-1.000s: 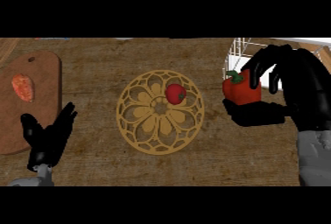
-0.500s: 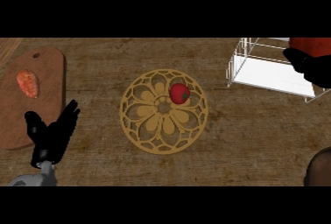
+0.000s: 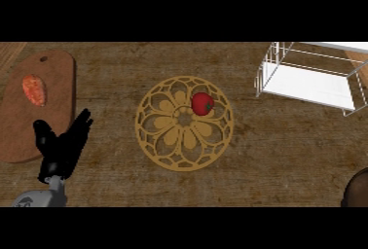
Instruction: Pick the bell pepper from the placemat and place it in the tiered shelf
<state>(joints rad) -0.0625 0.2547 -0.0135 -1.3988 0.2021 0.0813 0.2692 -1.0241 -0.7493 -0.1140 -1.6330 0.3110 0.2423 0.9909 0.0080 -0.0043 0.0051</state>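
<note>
Gone from the upper right since half a second ago is the right hand with the bell pepper; neither can be made out now, and the dark shape at the lower right corner may be a forearm. Left of the one placemat (image 3: 184, 127) lies one cutting board (image 3: 32, 104) bearing one orange piece (image 3: 34, 90). Beside it, one left hand (image 3: 63, 145) rests, fingers straight. One red tomato (image 3: 202, 103) sits on the placemat. Right of it stands one white tiered shelf (image 3: 309, 80).
</note>
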